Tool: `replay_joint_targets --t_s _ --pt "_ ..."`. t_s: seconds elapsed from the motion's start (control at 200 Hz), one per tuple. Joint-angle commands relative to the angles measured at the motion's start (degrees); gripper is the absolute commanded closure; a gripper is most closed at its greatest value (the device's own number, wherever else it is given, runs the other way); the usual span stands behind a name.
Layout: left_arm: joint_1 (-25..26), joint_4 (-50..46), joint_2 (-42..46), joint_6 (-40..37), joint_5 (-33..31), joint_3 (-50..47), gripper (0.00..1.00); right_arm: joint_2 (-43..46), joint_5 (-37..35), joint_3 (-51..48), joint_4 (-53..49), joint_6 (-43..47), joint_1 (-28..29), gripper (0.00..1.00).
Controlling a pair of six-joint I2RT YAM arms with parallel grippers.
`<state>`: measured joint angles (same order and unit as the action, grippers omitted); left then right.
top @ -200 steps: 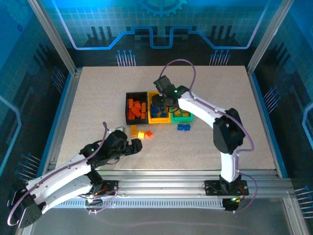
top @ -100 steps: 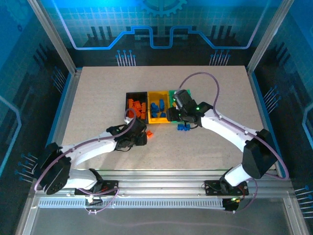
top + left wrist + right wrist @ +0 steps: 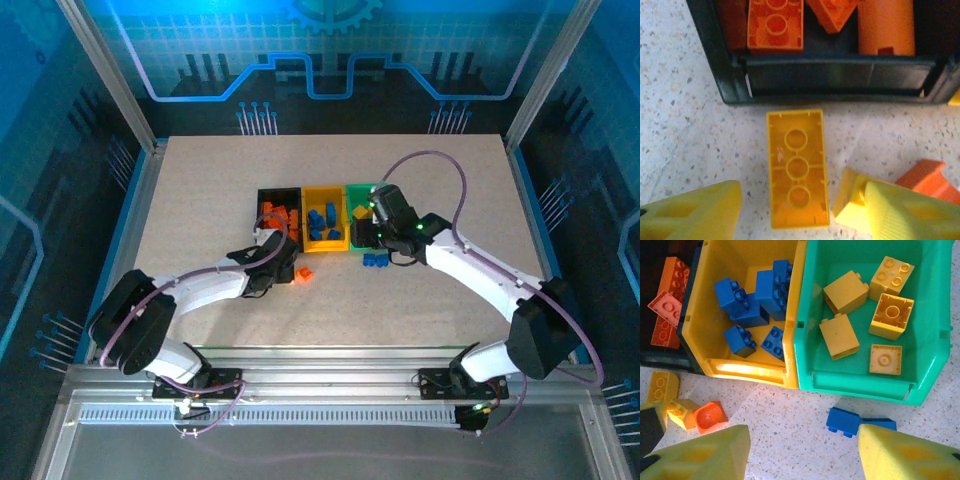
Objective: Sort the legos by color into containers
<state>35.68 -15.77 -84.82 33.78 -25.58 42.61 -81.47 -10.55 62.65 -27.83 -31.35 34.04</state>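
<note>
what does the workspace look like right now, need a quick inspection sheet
surface: speckled table, no spills seen
job's things: black bin holds orange bricks; yellow bin holds blue bricks; green bin holds yellow bricks; on the table in front: long yellow brick, small yellow brick, orange brick, loose blue bricks
clutter: nothing seen
grippers: left gripper open, straddling the long yellow brick; right gripper open, empty, by the loose blue bricks
cables: purple cables loop along both arms
surroundings: metal frame, blue-lit walls
</note>
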Motion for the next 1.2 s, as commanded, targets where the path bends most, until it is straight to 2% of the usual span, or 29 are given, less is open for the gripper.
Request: replay_joint_targets --t_s 0.0,0.185,0.475,0.605,0.72,0.835,1.051,1.196 --pt "-0.64 4.79 -1.21 -2.28 -3.12 -0.91 0.36 1.75 0.66 -0.78 0.69 -0.65 -0.73 0.4" --pt "-1.01 7.89 -1.25 -1.85 -5.22 -2.88 0.39 2.07 0.95 -1.22 0.68 -0.7 -1.05 0.4" --pt "-1.84 6.46 -6.68 -0.6 -4.48 -2.42 0.43 2.44 1.4 -1.74 1.29 -0.9 -1.41 0.4" --pt "-1.8 5.63 -7.8 0.37 -4.34 -2.75 0.5 2.46 1.33 -1.7 1.13 -0.97 -1.55 0.4" --pt "-1.75 3.76 -7.73 1.61 -3.95 -3.35 0.5 2.81 1.29 -1.9 1.14 -0.89 -1.72 0.4" --pt "-1.67 3.71 -6.54 2.6 -3.59 -4.99 0.54 2.77 1.4 -2.09 1.43 -0.99 -1.92 0.4" --pt "-1.26 1.69 -2.37 2.87 -3.59 -6.06 0.72 2.46 1.69 -1.96 1.61 -1.52 -1.96 0.4" --pt "2.5 -4.53 6.22 3.72 -2.97 -5.32 0.74 3.63 0.87 -2.34 0.87 -1.34 -2.3 0.4"
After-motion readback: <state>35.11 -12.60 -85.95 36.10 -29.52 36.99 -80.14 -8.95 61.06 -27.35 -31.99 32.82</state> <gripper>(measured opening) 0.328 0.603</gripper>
